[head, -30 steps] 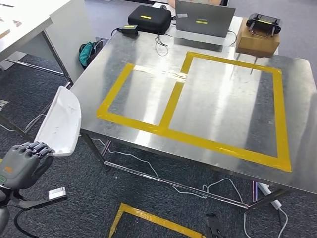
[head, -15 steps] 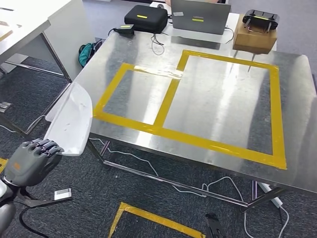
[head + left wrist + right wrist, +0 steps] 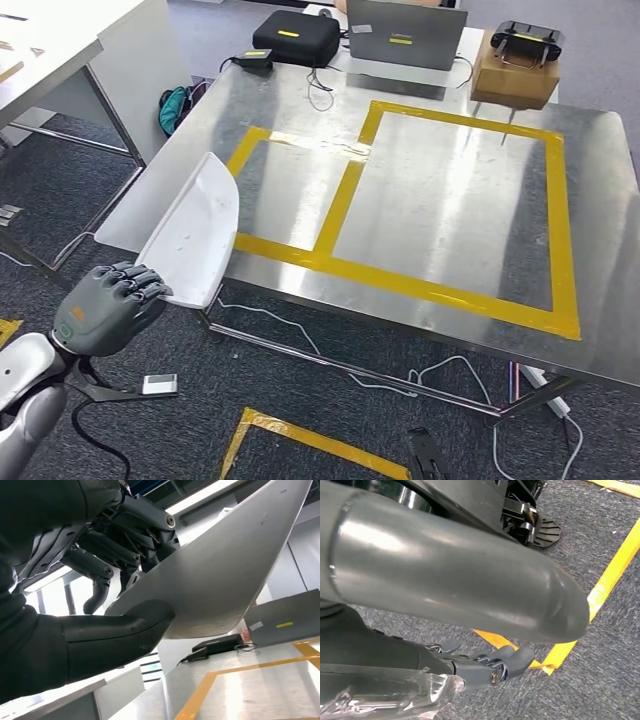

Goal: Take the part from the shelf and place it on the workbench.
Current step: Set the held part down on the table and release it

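The part (image 3: 192, 235) is a white, curved, shell-like panel. My left hand (image 3: 106, 310) grips its near edge and holds it tilted up over the front left corner of the steel workbench (image 3: 453, 220). In the left wrist view the thumb (image 3: 113, 635) presses under the part (image 3: 226, 575) and the darker fingers (image 3: 124, 555) lie on its other face. Yellow tape marks a small rectangle (image 3: 245, 150) and a larger one (image 3: 562, 230) on the benchtop. My right hand (image 3: 471, 605) hangs above the carpet with nothing in it, thumb and fingers (image 3: 497, 665) apart.
A black case (image 3: 294, 38), a laptop (image 3: 404, 32) and a cardboard box (image 3: 517, 80) with a black controller stand along the bench's far edge. A white table (image 3: 53, 50) is at the left. Cables (image 3: 302, 340) and yellow floor tape (image 3: 317, 440) lie under the bench.
My left hand has lifted the part and carried it right, from beside the bench to over its front left corner. The view shifted slightly.
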Motion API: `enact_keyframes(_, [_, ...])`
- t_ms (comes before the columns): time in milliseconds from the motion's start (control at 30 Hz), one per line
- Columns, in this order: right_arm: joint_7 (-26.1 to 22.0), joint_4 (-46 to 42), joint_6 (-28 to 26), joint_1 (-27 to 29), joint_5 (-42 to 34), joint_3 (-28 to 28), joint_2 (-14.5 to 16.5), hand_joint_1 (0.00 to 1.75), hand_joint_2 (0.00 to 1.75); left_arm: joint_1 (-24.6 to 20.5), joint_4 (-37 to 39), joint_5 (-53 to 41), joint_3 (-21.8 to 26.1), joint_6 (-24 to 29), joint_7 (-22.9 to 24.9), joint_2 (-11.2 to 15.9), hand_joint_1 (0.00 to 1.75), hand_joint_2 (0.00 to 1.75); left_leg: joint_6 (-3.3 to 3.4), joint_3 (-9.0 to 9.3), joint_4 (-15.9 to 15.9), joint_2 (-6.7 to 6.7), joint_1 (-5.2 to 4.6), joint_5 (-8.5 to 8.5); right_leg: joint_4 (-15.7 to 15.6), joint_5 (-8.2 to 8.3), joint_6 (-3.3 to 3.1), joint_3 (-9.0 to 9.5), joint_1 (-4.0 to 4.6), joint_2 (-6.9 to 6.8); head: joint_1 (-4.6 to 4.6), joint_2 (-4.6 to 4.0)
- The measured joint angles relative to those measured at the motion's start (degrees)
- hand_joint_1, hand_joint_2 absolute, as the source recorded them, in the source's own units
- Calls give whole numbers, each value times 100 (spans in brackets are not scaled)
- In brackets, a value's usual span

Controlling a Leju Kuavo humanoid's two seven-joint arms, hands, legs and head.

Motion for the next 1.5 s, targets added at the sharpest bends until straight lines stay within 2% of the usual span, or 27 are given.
enact_keyframes(467, [-221,0,-180,15,-241,53,69,0,0,26,-4,76,-220,51,85,50,145,175,1,-4,0,0,0,0,0,0,0,-2,1,0,1,0])
enact_keyframes(533, [-261,0,-180,16,-347,51,79,0,0,78,-6,82,-199,79,89,75,145,175,47,-13,22,1,-10,-18,-18,5,26,-1,-20,3,-2,0])
enact_keyframes(600, [-285,0,-181,16,-414,48,91,0,0,123,-15,86,-172,101,89,103,145,175,127,-13,19,6,-26,-27,-58,20,71,5,-40,17,-4,0])
enact_keyframes(667, [-289,0,-190,16,-442,44,98,0,0,166,-34,89,-135,118,89,122,145,175,169,66,-127,58,6,34,-16,-21,102,-22,-18,16,8,1])
enact_keyframes(733, [-283,0,-215,15,-455,42,99,0,0,199,-46,88,-102,140,89,128,145,175,183,153,-264,134,53,87,400,-272,139,-225,-1,-25,36,1])
enact_keyframes(800, [-274,0,-241,17,-459,41,99,0,0,239,-46,87,-90,155,89,126,145,175,182,168,-275,202,69,78,1122,-617,189,-588,-20,-70,51,1])
enact_keyframes(833, [-270,0,-249,24,-460,39,99,0,0,268,-46,85,-88,159,89,123,145,175,169,169,-268,239,78,65,1366,-686,215,-719,-36,-84,51,1])
enact_keyframes(867, [-267,0,-255,31,-463,37,98,0,0,296,-46,82,-87,163,89,122,145,175,147,171,-256,274,94,51,1418,-647,245,-756,-52,-98,50,1])
enact_keyframes(900, [-263,0,-259,37,-467,36,98,0,0,319,-46,78,-86,168,89,122,145,175,115,173,-235,304,118,32,1246,-503,278,-678,-72,-116,50,1])
enact_keyframes(967, [-258,4,-273,34,-479,38,105,0,0,348,-46,72,-77,189,89,128,145,175,16,168,-146,349,165,-32,523,-143,361,-306,-114,-189,61,0])
enact_keyframes(1000, [-256,8,-279,31,-487,42,115,0,0,356,-46,71,-67,202,89,134,145,175,-39,154,-79,367,172,-68,239,-42,356,-150,-130,-199,71,0])
enact_keyframes(1033, [-255,11,-285,28,-496,45,124,0,0,364,-47,70,-54,219,89,143,145,175,-82,141,-26,378,167,-93,89,-9,324,-64,-141,-199,74,0])
enact_keyframes(1133, [-250,15,-291,31,-508,50,134,0,0,385,-48,71,-26,257,89,160,145,175,-135,137,19,394,162,-114,125,-42,130,-73,-135,-123,56,0])
enact_keyframes(1200, [-250,15,-291,27,-507,52,134,0,0,387,-49,71,-19,262,89,162,145,175,-151,63,211,386,172,-271,141,-42,39,-76,-127,-87,47,0])
enact_keyframes(1233, [-250,15,-291,23,-507,54,134,0,0,389,-50,71,-11,262,89,163,145,175,-155,-59,485,374,166,-435,140,-39,3,-76,-124,-70,36,1])
enact_keyframes(1300, [-250,15,-301,22,-509,56,134,0,0,402,-49,68,4,263,89,163,145,175,-136,-439,1287,343,142,-806,140,-39,-35,-83,-107,-34,24,1])
enact_keyframes(1333, [-250,15,-310,24,-512,57,134,0,0,415,-49,65,9,262,89,163,145,175,-120,-599,1608,328,133,-905,140,-40,-44,-85,-95,-12,21,1])
enact_keyframes(1367, [-250,15,-323,26,-519,59,134,0,0,429,-49,60,10,262,89,163,145,175,-95,-677,1749,315,125,-898,140,-41,-49,-85,-84,11,22,1])
enact_keyframes(1400, [-251,15,-338,26,-529,62,134,0,0,439,-49,55,13,261,89,164,145,175,-62,-652,1670,305,115,-786,140,-41,-50,-83,-74,32,23,1])
enact_keyframes(1467, [-246,15,-387,25,-543,86,134,0,0,448,-55,39,22,261,92,169,145,175,23,-357,1016,286,80,-391,140,-41,-49,-76,-64,73,23,0])
enact_keyframes(1500, [-237,15,-422,23,-537,109,134,0,0,446,-60,31,30,261,95,173,145,175,55,-183,645,279,61,-257,146,-47,-38,-81,-52,90,24,0])
